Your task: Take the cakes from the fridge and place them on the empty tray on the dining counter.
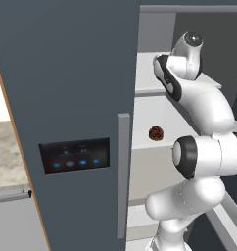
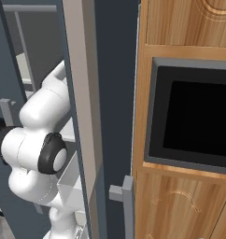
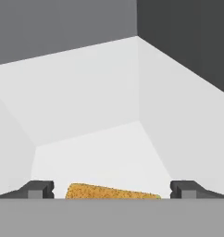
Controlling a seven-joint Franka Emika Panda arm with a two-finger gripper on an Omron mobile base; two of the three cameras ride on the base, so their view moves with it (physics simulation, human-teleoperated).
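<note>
Reaching into the tall dark slate-grey fridge (image 1: 66,73), the white arm's two-finger gripper (image 3: 111,189) stands spread wide, its two small dark fingertips (image 3: 37,189) well apart at the bottom of the hand view and pinching nothing. Between them, low in that view, lies the tan-yellow square cake (image 3: 111,192); just its crumbly top edge shows, running crosswise from one fingertip toward the other, slightly tilted, and neither fingertip touches it. It rests on the white floor of a bin-like fridge compartment (image 3: 100,148), enclosed by pale side and back walls, with grey walls beyond.

In the left base view the arm bends up from the lower right, and its hand goes in over an upper white shelf (image 1: 147,73) of the open compartment. One shelf lower, the dark brown-red round cake (image 1: 156,133) sits on a white shelf near the front edge, left of the arm's elbow and apart from it. It is round, so no long axis can be told.

The closed left door carries a long grey vertical handle (image 1: 123,176) and a black panel with blue lights (image 1: 75,155); the small marks on the panel are too fine to read. Left of the fridge a strip of beige marble desk (image 1: 5,152) shows.

In the right base view the open fridge door (image 2: 87,116) stands edge-on beside a wooden wall cabinet with a black built-in oven window (image 2: 199,116).
</note>
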